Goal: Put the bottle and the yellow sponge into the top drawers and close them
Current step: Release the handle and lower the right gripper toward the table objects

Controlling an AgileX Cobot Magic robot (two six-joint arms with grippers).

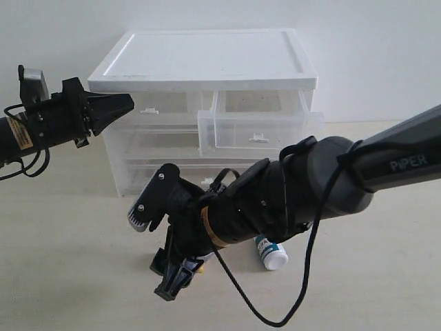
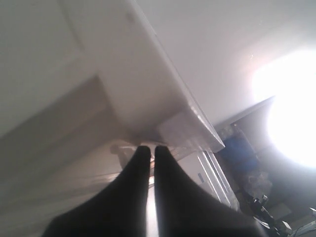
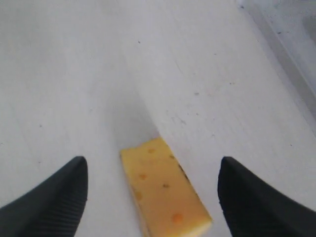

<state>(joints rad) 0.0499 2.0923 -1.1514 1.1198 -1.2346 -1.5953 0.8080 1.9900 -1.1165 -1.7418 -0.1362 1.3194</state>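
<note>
The yellow sponge (image 3: 163,190), a holed cheese-like wedge, lies flat on the table between the wide-apart fingers of my right gripper (image 3: 151,163), touched by neither. In the exterior view that open gripper (image 1: 172,276) points down at the table in front of the drawer unit, hiding most of the sponge. The bottle (image 1: 271,252) lies on its side just right of the arm. The right top drawer (image 1: 258,127) is pulled out; the left top drawer (image 1: 169,103) is pushed in. My left gripper (image 1: 127,102) is shut and empty, its tips (image 2: 150,148) at the left drawer's clip handle (image 2: 121,147).
The white-topped drawer unit (image 1: 207,62) stands at the back middle of the pale table (image 1: 69,276), with two full-width drawers (image 1: 158,148) below the top pair. The bulky right arm (image 1: 331,179) stretches in from the right across the front of the unit.
</note>
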